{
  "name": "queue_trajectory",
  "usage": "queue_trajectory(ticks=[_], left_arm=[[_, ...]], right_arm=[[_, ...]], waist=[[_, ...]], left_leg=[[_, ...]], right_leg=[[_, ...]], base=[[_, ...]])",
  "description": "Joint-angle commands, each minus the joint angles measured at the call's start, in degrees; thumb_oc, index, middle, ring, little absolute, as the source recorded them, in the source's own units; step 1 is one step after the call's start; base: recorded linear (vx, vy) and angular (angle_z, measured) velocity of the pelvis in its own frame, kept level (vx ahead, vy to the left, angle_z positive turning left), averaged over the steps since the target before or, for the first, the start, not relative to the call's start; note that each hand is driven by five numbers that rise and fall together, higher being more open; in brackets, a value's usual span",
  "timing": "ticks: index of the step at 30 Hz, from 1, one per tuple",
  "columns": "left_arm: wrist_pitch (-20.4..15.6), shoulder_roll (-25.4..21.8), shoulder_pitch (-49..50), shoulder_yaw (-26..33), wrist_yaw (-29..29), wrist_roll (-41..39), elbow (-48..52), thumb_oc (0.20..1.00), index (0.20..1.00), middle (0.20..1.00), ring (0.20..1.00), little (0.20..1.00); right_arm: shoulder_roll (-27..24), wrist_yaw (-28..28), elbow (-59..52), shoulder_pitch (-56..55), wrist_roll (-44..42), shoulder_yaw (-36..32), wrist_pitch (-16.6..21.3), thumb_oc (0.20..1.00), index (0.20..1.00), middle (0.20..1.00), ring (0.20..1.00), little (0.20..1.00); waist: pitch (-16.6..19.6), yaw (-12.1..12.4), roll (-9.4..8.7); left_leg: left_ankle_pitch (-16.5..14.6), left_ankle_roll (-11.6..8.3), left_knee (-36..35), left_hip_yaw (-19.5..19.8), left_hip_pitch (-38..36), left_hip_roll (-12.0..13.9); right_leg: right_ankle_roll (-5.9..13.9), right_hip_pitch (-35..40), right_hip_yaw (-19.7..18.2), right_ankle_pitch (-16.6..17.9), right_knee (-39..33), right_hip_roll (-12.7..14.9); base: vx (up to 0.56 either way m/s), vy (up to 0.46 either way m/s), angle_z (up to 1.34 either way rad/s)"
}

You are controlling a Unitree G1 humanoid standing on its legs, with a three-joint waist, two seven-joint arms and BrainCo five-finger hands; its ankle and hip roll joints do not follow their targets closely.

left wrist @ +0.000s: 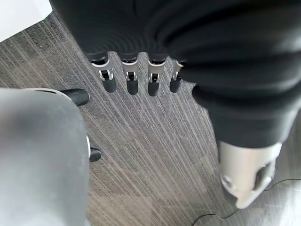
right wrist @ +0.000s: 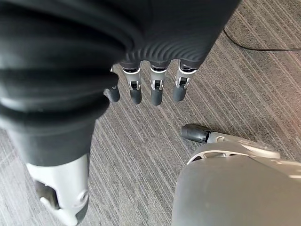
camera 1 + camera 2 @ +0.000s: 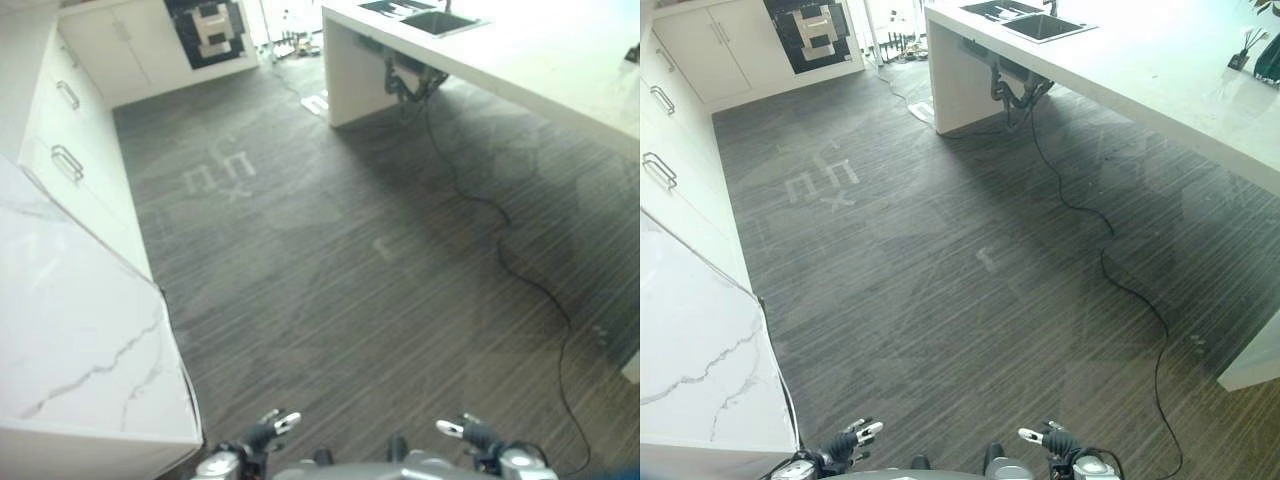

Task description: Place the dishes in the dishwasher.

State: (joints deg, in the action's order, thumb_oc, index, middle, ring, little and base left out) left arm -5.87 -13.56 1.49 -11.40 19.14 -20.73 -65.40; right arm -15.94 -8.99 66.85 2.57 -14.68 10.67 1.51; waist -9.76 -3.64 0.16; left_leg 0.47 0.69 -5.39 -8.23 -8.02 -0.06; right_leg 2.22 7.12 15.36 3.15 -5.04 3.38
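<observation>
Matt ribbed carpet floor (image 3: 340, 260), glossy veined marble-look countertop (image 3: 70, 340), smooth white cabinets (image 3: 60, 120), metal handles (image 3: 67, 163)

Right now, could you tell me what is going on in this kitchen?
Nothing is being handled at the moment. The robot stands on the dark striped floor between a white marble counter on its left and a long white counter with a sink on its right. Its left hand and right hand hang open and empty over the floor. No dishes or dishwasher can be made out, so the job has not visibly begun.

Dark striped floor (image 3: 940, 300), marble counter (image 3: 690, 380) at left, sink (image 3: 1038, 26) in white island (image 3: 1160, 70) far right.
</observation>
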Motion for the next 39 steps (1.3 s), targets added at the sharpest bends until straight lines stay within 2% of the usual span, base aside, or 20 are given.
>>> queue_trajectory(ticks=[1,4,7,11,14,16,18,20,22,23,25,27,28,29,30,32,33,35,36,39], left_arm=[[0.4,1.7,-5.0,-2.7,-0.6,2.5,-1.9,1.000,1.000,1.000,1.000,1.000],[2.9,1.6,-4.8,-2.2,1.0,1.9,-2.1,1.000,1.000,1.000,1.000,1.000],[5.3,1.8,-4.6,-1.6,-0.4,0.7,-2.5,1.000,1.000,1.000,1.000,1.000],[8.3,2.6,-4.7,1.2,-4.4,-7.7,-3.5,1.000,1.000,1.000,1.000,1.000],[6.5,2.9,-4.5,2.5,-3.8,-5.7,-3.9,1.000,1.000,1.000,1.000,1.000],[6.5,3.3,-4.6,2.3,-3.5,-6.5,-3.8,1.000,1.000,1.000,1.000,1.000],[6.0,3.8,-5.4,2.3,-5.5,-8.3,-2.7,1.000,1.000,1.000,1.000,1.000],[6.0,4.1,-6.0,2.1,-5.7,-7.3,-2.3,1.000,1.000,1.000,1.000,1.000],[5.4,4.2,-6.5,1.6,-7.7,-6.5,-1.7,1.000,1.000,1.000,1.000,1.000],[5.8,3.9,-6.8,2.6,-8.0,-8.0,-1.2,1.000,1.000,1.000,1.000,1.000],[6.8,3.8,-7.0,3.7,-7.9,-8.5,-0.6,1.000,1.000,1.000,1.000,1.000],[7.4,3.5,-6.6,4.3,-6.8,-8.2,-0.7,1.000,1.000,1.000,1.000,1.000],[7.7,3.6,-6.3,4.5,-6.3,-7.3,-1.0,1.000,1.000,1.000,1.000,1.000],[7.9,3.8,-6.0,4.6,-6.3,-6.6,-1.4,1.000,1.000,1.000,1.000,1.000],[8.2,4.0,-5.9,4.3,-6.5,-6.8,-2.0,1.000,1.000,1.000,1.000,1.000],[8.5,4.2,-5.8,4.4,-5.9,-6.6,-3.2,1.000,1.000,1.000,1.000,1.000],[9.1,4.4,-5.7,4.6,-5.6,-7.1,-4.0,1.000,1.000,1.000,1.000,1.000],[10.5,4.4,-5.5,5.3,-5.4,-7.6,-4.4,1.000,1.000,1.000,1.000,1.000],[11.5,4.2,-5.2,6.0,-5.5,-7.6,-5.0,1.000,1.000,1.000,1.000,1.000],[11.5,3.5,-5.5,6.3,-4.5,-7.0,-5.9,1.000,1.000,1.000,1.000,1.000]], right_arm=[[-0.5,0.6,1.2,3.2,-1.3,0.4,-0.2,1.000,1.000,1.000,1.000,1.000],[-0.7,0.5,1.5,3.1,-2.1,-0.2,0.0,1.000,1.000,1.000,1.000,1.000],[-0.6,0.7,1.6,3.0,-0.5,-0.2,-0.4,1.000,1.000,1.000,1.000,1.000],[-0.2,0.9,1.9,2.8,-1.7,-0.6,-0.5,1.000,1.000,1.000,1.000,1.000],[0.2,-0.6,1.8,2.7,-3.6,-0.5,1.2,1.000,1.000,1.000,1.000,1.000],[0.2,-1.6,1.5,2.8,-5.7,-0.4,1.3,1.000,1.000,1.000,1.000,1.000],[0.5,-3.5,0.8,3.1,-12.0,-0.7,0.0,1.000,1.000,1.000,1.000,1.000],[0.3,-3.8,0.9,3.2,-11.8,-0.8,0.5,1.000,1.000,1.000,1.000,1.000],[0.0,-4.4,0.3,3.2,-11.0,-0.9,2.9,1.000,1.000,1.000,1.000,1.000],[-0.9,-4.7,-0.9,3.5,-10.2,-0.9,3.7,1.000,1.000,1.000,1.000,1.000],[-1.4,-5.2,-1.4,3.6,-10.1,-1.1,4.0,1.000,1.000,1.000,1.000,1.000],[-1.8,-5.4,-1.2,3.8,-9.6,-1.0,4.3,1.000,1.000,1.000,1.000,1.000],[-2.0,-5.4,-1.4,3.8,-9.3,-1.0,4.2,1.000,1.000,1.000,1.000,1.000],[-2.2,-5.1,-1.7,3.7,-9.5,-0.9,3.7,1.000,1.000,1.000,1.000,1.000],[-2.3,-4.7,-1.6,3.6,-10.4,-0.8,3.4,1.000,1.000,1.000,1.000,1.000],[-2.6,-5.1,-0.7,3.6,-11.0,-1.1,3.4,1.000,1.000,1.000,1.000,1.000],[-2.8,-5.5,-0.2,3.6,-10.4,-1.3,3.6,1.000,1.000,1.000,1.000,1.000],[-2.7,-5.4,0.1,3.5,-9.8,-1.5,4.3,1.000,1.000,1.000,1.000,1.000],[-2.4,-5.0,0.3,3.3,-9.9,-1.7,4.7,1.000,1.000,1.000,1.000,1.000],[-1.8,-5.7,0.7,2.7,-10.0,-2.6,6.0,1.000,1.000,1.000,1.000,1.000]], waist=[[-0.8,1.2,1.83],[-0.9,1.2,1.95],[-1.1,1.0,2.06],[-1.3,1.0,1.99],[-1.4,1.3,1.62],[-1.5,1.3,1.55],[-1.9,0.8,1.55],[-2.1,0.6,1.65],[-2.7,0.1,1.25],[-3.9,0.3,0.51],[-4.7,0.4,0.73],[-5.3,0.8,1.31],[-5.8,1.2,1.83],[-6.4,1.6,2.36],[-6.8,1.9,2.58],[-7.6,2.3,2.95],[-8.1,2.1,3.18],[-8.2,1.6,2.97],[-8.1,2.1,3.19],[-6.9,2.9,2.69]], left_leg=[[-4.9,-1.42,1.1,-3.8,-0.7,2.1],[-4.9,-1.39,1.2,-3.6,-0.7,2.1],[-4.9,-1.38,1.3,-3.7,-0.7,2.2],[-5.2,-1.24,1.8,-3.3,-0.9,2.3],[-6.0,-1.11,4.1,-3.1,-0.5,2.4],[-6.3,-0.96,4.9,-2.9,-0.4,2.4],[-7.4,-0.63,8.1,-2.0,0.2,2.2],[-7.9,-0.53,9.4,-1.6,0.6,2.1],[-10.0,-0.55,15.7,-1.5,2.3,2.0],[-9.3,-1.13,25.9,-1.5,7.6,2.5],[-7.5,-1.48,28.6,-1.5,10.6,3.0],[-5.0,-2.17,25.7,-2.0,11.9,3.4],[-1.9,-3.07,22.1,-2.0,13.0,4.1],[2.0,-4.17,18.4,-1.5,14.4,5.3],[4.2,-4.82,16.2,-1.4,15.6,6.3],[6.6,-5.50,12.8,-2.6,16.7,9.0],[6.9,-5.67,11.4,-4.5,16.5,10.6],[5.3,-5.87,10.3,-6.6,14.9,11.0],[5.4,-5.04,10.4,-6.7,15.2,10.9],[2.9,-3.24,10.1,-5.9,15.3,8.4]], right_leg=[[2.31,0.9,1.9,-8.9,3.7,0.3],[2.24,1.0,1.8,-9.0,3.8,0.2],[2.09,0.9,1.4,-9.2,4.1,0.2],[1.72,1.2,1.2,-9.6,4.5,-0.1],[1.24,1.3,1.2,-10.0,5.0,-0.1],[1.01,1.3,1.1,-10.1,5.2,-0.2],[0.05,1.3,-0.4,-10.8,6.3,-1.1],[-0.36,1.3,-1.0,-11.2,6.9,-1.5],[-1.20,1.7,-1.7,-11.6,7.9,-1.6],[-2.03,1.9,-2.3,-11.4,8.7,-1.1],[-2.46,1.9,-2.5,-11.6,9.3,-1.5],[-2.48,2.2,-2.5,-12.3,9.7,-2.1],[-2.54,2.7,-2.7,-12.7,9.8,-2.7],[-2.69,3.4,-2.8,-13.0,9.6,-3.4],[-2.73,3.9,-2.9,-13.1,9.3,-3.8],[-2.78,4.9,-2.4,-13.5,9.2,-3.8],[-2.55,5.2,-1.2,-14.1,9.7,-3.1],[-1.78,5.8,-0.1,-15.6,10.8,-1.6],[-1.63,6.0,-0.3,-16.4,12.0,-1.2],[-0.74,7.6,-1.3,-20.0,14.9,-0.8]], base=[[0.00,0.000,0.00],[0.00,0.000,0.00],[0.00,0.000,0.00],[0.01,-0.021,0.02],[0.01,-0.095,0.12],[-0.01,-0.081,0.08],[-0.03,-0.101,0.02],[-0.02,-0.061,0.03],[0.07,-0.109,0.04],[0.12,-0.110,0.14],[0.09,-0.029,0.14],[0.16,0.050,-0.11],[0.29,0.095,-0.10],[0.36,0.127,-0.02],[0.34,0.140,-0.01],[0.31,0.193,-0.02],[0.35,0.266,-0.07],[0.33,0.318,-0.07],[0.31,0.346,0.04],[0.35,0.348,-0.07]])
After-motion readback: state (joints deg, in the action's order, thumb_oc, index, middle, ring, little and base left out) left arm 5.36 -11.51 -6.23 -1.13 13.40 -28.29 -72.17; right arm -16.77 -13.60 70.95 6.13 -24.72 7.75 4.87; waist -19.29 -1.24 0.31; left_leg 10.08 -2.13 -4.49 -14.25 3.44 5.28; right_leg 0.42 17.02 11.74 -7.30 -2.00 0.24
